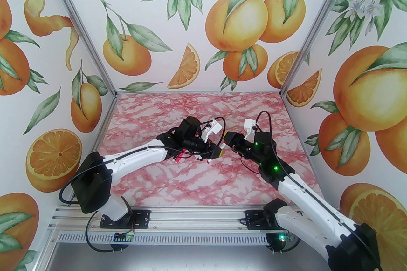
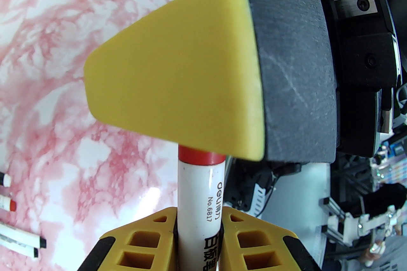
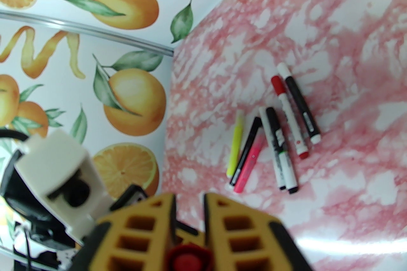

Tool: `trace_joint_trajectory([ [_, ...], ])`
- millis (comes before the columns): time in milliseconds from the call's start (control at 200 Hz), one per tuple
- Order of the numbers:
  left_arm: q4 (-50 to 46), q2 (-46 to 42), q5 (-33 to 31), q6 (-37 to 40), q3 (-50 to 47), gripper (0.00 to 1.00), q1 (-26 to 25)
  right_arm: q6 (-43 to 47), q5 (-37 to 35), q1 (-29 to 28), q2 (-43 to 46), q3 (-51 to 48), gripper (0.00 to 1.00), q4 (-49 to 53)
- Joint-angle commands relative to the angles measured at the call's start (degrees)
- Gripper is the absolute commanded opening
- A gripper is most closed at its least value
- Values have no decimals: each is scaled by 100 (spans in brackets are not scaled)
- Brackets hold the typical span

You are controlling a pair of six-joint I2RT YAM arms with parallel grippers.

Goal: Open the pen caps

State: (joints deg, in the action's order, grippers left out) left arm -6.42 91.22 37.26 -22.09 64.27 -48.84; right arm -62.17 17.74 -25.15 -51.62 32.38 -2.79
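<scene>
— Left pincer first: what has it got?

— It pinches the barrel of the white marker, with ribbed yellow fingers pressed against either side. The right pincer meets that marker end-on and is clamped on its red cap. The cap touches the barrel's end, and no gap shows between them.

— And the room around the white marker?

— Walls stand on three sides, papered with oranges, slices, leaves and white blossom, and joined by bare aluminium posts. Beneath the marker lies the counter: flat, smooth, faintly glossy, printed like pink-and-white marble.

— What are the pincers made of?

— Moulded yellow fingers with square hollows. The right one shows a smooth yellow pad on a matte, scuffed black backing.

— Anything smaller?

— Loose markers lie in a fanned heap on the counter, below the white marker and off to its side. They are slim plastic cylinders in white, black, yellow and pink. The red-capped loose marker lies at the heap's edge, just beside a black one.
</scene>
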Motion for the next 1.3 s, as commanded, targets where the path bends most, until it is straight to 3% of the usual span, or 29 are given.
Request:
trace_joint_trajectory([
  [0, 213, -104, -31, -6, -38, 16, -80, -83, -260, -8, 134, -90, 16, -205],
  [125, 1, -121, -266, 170, 33, 10, -123, -43, -433, -14, 216, -133, 16, -82],
  [475, -1215, -222, -2223, 992, 235, 5, -699, 34, -1753, 12, 411, 221, 15, 982],
  [656, -1393, -263, -3020, 1154, 225, 4, -1052, 13, -2037, 145, 331, 392, 15, 1219],
  [771, -1211, -295, -2700, 1076, 100, 4, -1060, -4, -1910, 321, 285, 436, 14, 1158],
  [1076, -526, -537, -842, 628, -204, 5, -621, 393, -576, 893, 440, 291, 14, 185],
  [1296, -135, -649, -359, 365, -404, 5, -395, 551, -271, 994, 539, 290, 14, -44],
])
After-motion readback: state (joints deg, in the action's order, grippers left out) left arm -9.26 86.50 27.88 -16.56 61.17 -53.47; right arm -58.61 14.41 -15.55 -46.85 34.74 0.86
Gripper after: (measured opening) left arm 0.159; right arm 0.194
